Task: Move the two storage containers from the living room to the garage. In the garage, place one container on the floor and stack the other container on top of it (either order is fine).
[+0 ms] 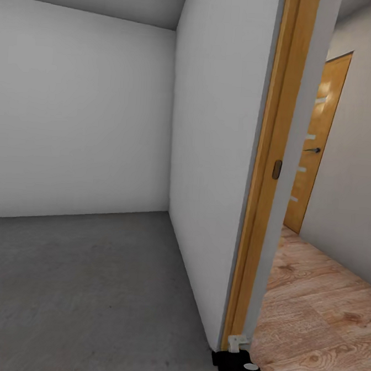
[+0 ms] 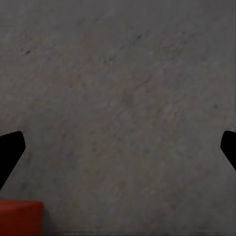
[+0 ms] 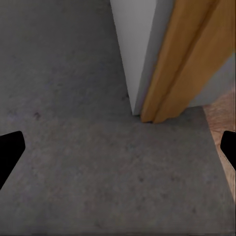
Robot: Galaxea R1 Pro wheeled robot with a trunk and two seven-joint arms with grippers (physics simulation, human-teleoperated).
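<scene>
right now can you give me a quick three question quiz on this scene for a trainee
1. True or false: the left tool is open over bare concrete floor.
2. Which floor lies beyond the wooden door frame? A carpet, B wood planks, C tiles.
3. What colour is the object at the left wrist view's corner?

Key: 1 true; 2 B; 3 orange-red, likely a storage container.

- The left gripper [image 2: 118, 150] points straight down, its two black fingertips [image 2: 10, 147] spread wide to opposite edges of the left wrist view, with nothing between them.
- The right gripper [image 3: 118, 150] also points down, its black fingertips [image 3: 10, 147] equally far apart and holding nothing.
- In the head view, a sliver of the robot's black-and-white body [image 1: 250, 370] shows at the bottom edge.
</scene>
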